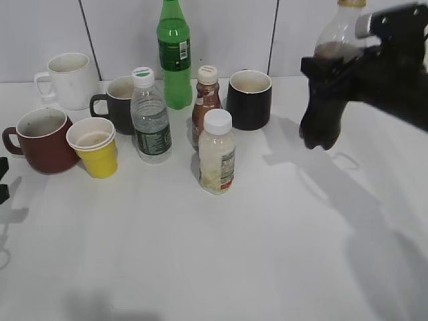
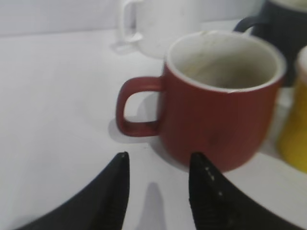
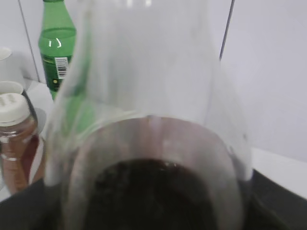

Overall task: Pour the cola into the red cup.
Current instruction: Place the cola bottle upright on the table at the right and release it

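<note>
Right gripper [image 1: 338, 70] grasping cola [image 1: 332, 47]; left gripper [image 2: 158, 165] released beside red cup [image 2: 220, 100]; four mugs.

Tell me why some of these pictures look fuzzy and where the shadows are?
Right wrist view: the cola bottle sits so close to the lens that it is a soft blur, while the green bottle behind looks sharper. Left wrist view: the red cup is slightly soft and the dark jaws are blurred. Exterior view: grey arm shadows fall across the white table.

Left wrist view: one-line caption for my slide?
Open left end effector poised just short of the red cup, handle toward it.
</note>
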Controlling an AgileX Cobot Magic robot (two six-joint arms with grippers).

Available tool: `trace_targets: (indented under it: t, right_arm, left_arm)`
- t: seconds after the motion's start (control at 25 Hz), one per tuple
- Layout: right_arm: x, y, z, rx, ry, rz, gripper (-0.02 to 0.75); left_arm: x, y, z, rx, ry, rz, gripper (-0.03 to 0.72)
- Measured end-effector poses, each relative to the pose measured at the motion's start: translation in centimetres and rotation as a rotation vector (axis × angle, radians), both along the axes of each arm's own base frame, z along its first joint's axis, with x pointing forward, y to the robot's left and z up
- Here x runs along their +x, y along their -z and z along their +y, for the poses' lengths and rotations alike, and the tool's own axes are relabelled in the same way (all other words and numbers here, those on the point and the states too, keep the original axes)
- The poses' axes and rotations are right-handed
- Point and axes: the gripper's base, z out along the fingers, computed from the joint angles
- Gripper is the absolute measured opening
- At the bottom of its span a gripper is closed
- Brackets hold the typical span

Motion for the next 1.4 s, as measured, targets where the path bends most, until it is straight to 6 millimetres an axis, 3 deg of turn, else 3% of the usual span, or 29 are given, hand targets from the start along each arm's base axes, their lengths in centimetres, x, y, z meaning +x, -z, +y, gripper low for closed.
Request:
trace_targets:
  t: [0.2,0.56,0.76,0.92,1.12,1.16,1.24,1.4]
  right_arm:
    - [1.1,3.9,0.0,0.040,0.029,-0.005,0.474]
    - [0.8,6.4,-0.2,0.044,0.043,0.004,0.475]
    - [0.6,5.8,-0.2,0.072,0.038,-0.051,0.655]
    - [0.4,2.8,-0.2,0.080,0.039,-0.117,0.671]
    - [-1.2,-5.4,-0.5,0.069,0.035,-0.113,0.672]
    - [-2.2,-7.8,-0.5,0.059,0.017,-0.117,0.672]
    - [-4.0,-10.7,-0.8,0.048,0.002,-0.077,0.666]
    - [-8.5,-14.2,-1.6,0.026,-0.004,-0.024,0.650]
  left_arm:
    - [-1.2,-2.3,-0.4,0.016,0.017,-0.072,0.316]
    - [-1.6,-5.2,-0.6,0.034,0.034,-0.198,0.311]
    - [-1.8,-6.4,-0.7,0.011,0.029,-0.245,0.311]
    - [-2.3,-8.5,-0.8,-0.066,0.014,-0.325,0.311]
    - [-2.8,-13.2,-0.6,-0.062,-0.041,-0.249,0.311]
    - [-3.0,-14.3,-0.5,-0.062,-0.077,-0.195,0.311]
    - [-3.9,-17.1,-0.2,-0.042,-0.155,-0.129,0.311]
    - [-7.1,-21.6,-0.1,-0.014,-0.276,-0.023,0.313]
